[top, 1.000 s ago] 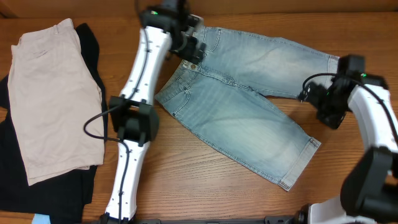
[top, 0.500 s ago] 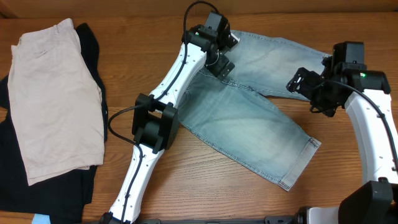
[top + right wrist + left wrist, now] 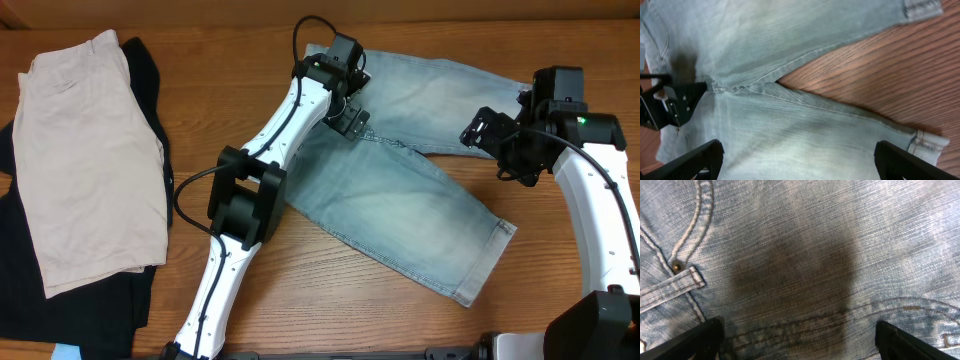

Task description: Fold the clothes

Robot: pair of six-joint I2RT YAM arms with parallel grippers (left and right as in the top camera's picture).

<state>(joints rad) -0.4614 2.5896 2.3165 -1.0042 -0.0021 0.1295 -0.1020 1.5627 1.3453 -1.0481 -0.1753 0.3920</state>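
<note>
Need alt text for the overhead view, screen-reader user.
Light-blue denim shorts lie spread flat, legs splayed, on a wooden table, with the open left gripper over them near the waist and the open right gripper over the farther leg. Beige shorts lie on a black garment at the picture's left.

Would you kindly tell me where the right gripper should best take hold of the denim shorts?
Probably the far leg's cuffed hem, from above at its outer corner: the denim shorts lie flat, legs splayed, and that hem is nearest the open right gripper.
</note>
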